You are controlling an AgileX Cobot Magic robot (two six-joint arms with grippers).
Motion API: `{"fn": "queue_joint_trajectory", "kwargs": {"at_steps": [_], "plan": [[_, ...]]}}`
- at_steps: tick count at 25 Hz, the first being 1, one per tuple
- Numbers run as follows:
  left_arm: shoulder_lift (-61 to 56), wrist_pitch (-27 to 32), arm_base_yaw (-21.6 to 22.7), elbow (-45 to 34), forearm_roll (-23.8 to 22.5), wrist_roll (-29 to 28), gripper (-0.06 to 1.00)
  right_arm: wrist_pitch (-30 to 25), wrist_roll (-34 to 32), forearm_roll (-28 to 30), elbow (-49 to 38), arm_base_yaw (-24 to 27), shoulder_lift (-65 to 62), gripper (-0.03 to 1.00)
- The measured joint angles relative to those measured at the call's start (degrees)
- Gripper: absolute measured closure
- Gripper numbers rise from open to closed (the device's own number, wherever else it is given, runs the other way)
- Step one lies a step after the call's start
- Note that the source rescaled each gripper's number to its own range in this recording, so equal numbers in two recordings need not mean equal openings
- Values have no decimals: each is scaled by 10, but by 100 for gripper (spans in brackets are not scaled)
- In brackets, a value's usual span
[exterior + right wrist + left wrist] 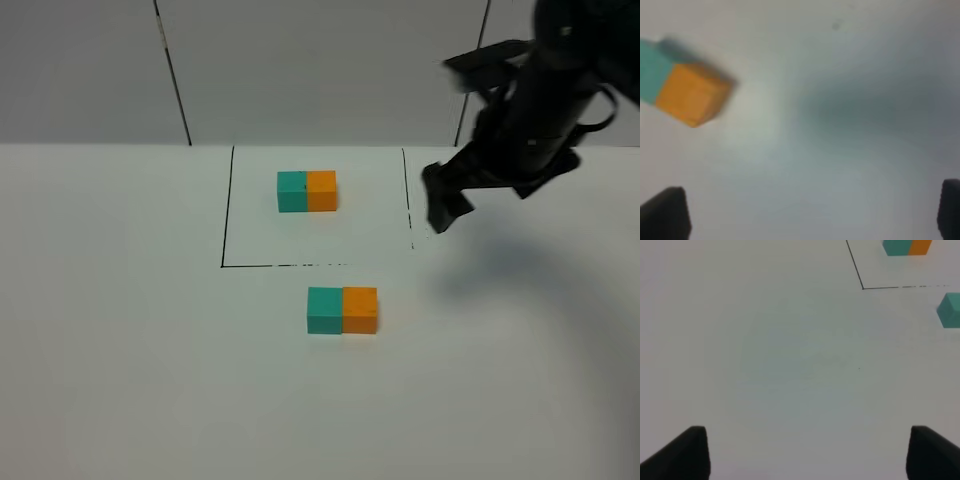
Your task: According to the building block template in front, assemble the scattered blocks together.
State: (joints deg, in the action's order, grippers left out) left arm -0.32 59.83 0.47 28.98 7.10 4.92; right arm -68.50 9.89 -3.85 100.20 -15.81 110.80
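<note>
Right gripper [447, 212], wide open and empty, hovers well apart from scattered blocks [342, 310].

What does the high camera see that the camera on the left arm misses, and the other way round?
Only the high view shows the right arm's gripper raised above the table, and the near orange block touching its teal partner.

Only the left wrist view shows the left gripper, open and empty.

Both show the template pair inside the drawn outline and the near teal block.
</note>
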Motion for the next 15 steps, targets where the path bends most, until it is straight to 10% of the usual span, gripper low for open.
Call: {"fn": "queue_joint_trajectory", "kwargs": {"at_steps": [7,15], "plan": [[0,0,0,0,0,0,27,147,-68,1,-274,122,-213,-3],[0,0,0,0,0,0,27,158,-88,-5,-531,149,-537,-3]]}}
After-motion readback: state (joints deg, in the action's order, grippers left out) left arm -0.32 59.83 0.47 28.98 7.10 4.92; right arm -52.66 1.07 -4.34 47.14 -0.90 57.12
